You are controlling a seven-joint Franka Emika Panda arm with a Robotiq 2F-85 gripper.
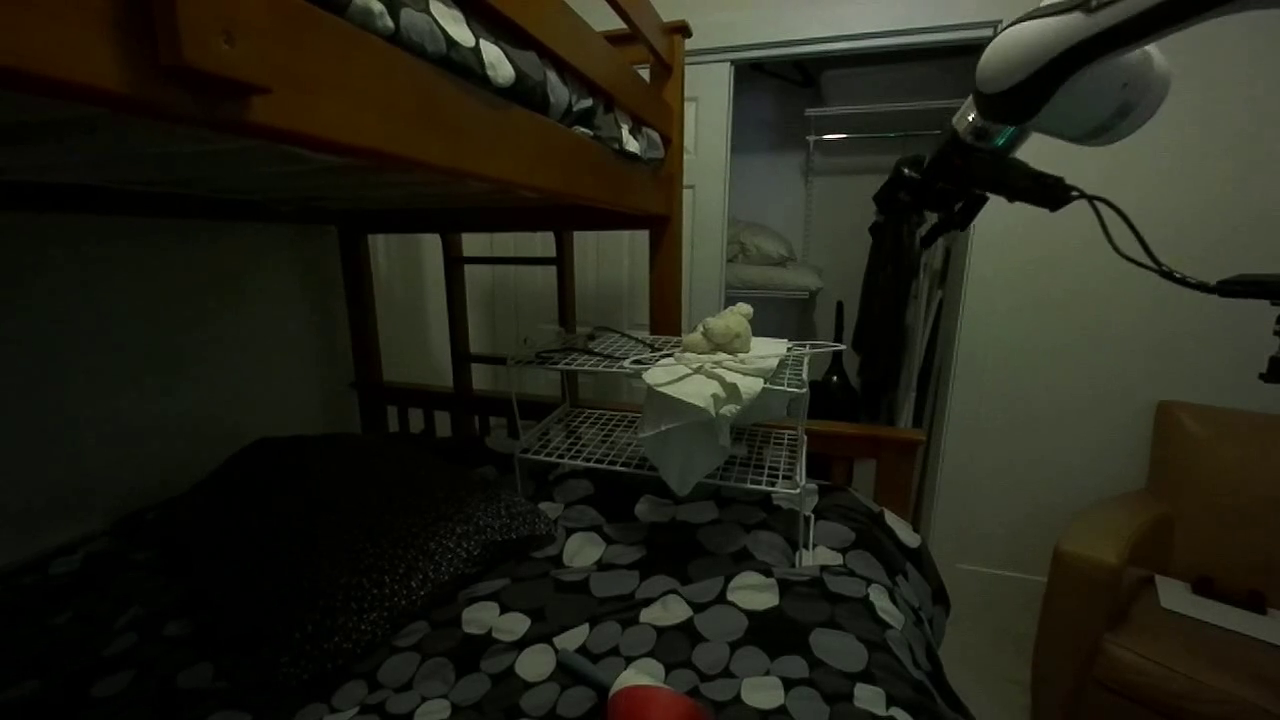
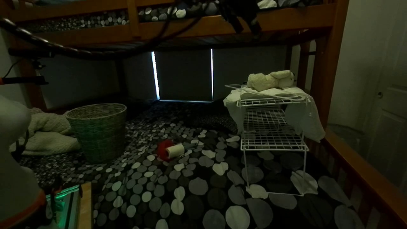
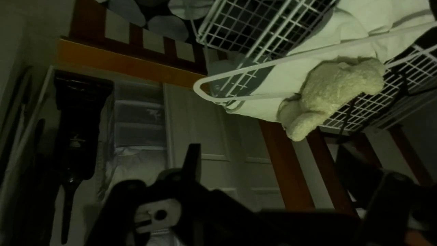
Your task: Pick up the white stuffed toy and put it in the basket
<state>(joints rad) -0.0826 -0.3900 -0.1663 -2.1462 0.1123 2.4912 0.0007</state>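
Your wrist view shows the gripper spread, clear of the toy; only an exterior view shows the basket.

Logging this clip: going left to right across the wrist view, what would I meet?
Black long-handled object → translucent drawers → panelled door → white stuffed toy.

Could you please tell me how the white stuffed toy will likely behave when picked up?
The white stuffed toy will probably squash, as its surface looks plush. It seems unlikely to roll, since its shape is lumpy. The pale cloth beneath may shift with it, as it drapes loosely over the wire rack.
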